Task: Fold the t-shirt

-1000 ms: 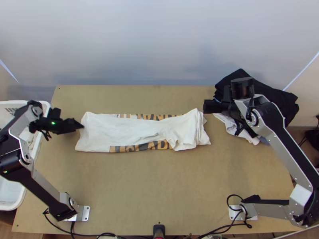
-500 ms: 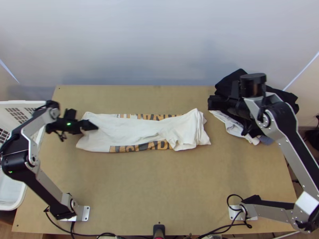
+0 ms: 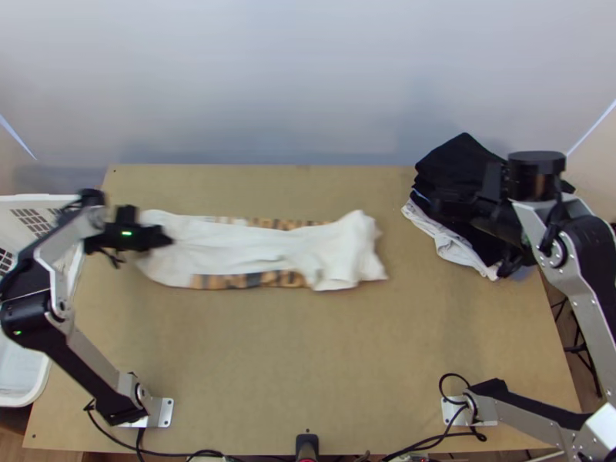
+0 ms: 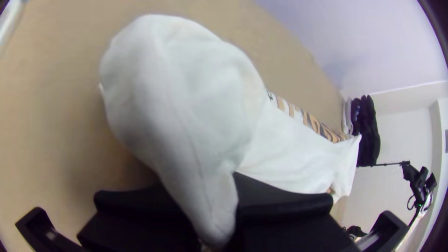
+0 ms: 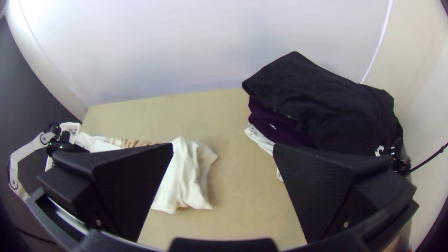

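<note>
Pinching one end of the white T-shirt (image 3: pixel 254 245), the left tool (image 3: pixel 168 239) shows in the top view at the left side of the bench (image 3: pixel 308 369), near the white basket (image 3: pixel 37 385). The shirt lies as a long folded strip across the bench, with tan and dark print (image 3: pixel 246 281) along both long edges and its other end rumpled. The right tool (image 3: pixel 440 205) is over the pile of dark clothes (image 3: pixel 462 158) at the bench's right side. A white cloth (image 3: pixel 446 245) pokes out from under that pile.

In the left wrist view, the left tool (image 4: pixel 217 219) has its black fingers drawn together on a gathered bit of the shirt. The cloth bulges out loosely beyond them, and the rest of the strip stretches off toward the pile.

In the right wrist view, the right tool (image 5: pixel 224 154) has its fingers spread wide. The rumpled end of the shirt lies on the bench, well apart from the pile. In the pile, a black garment (image 5: pixel 326 102) lies over a dark purple one (image 5: pixel 273 123), with the white cloth beneath.
</note>
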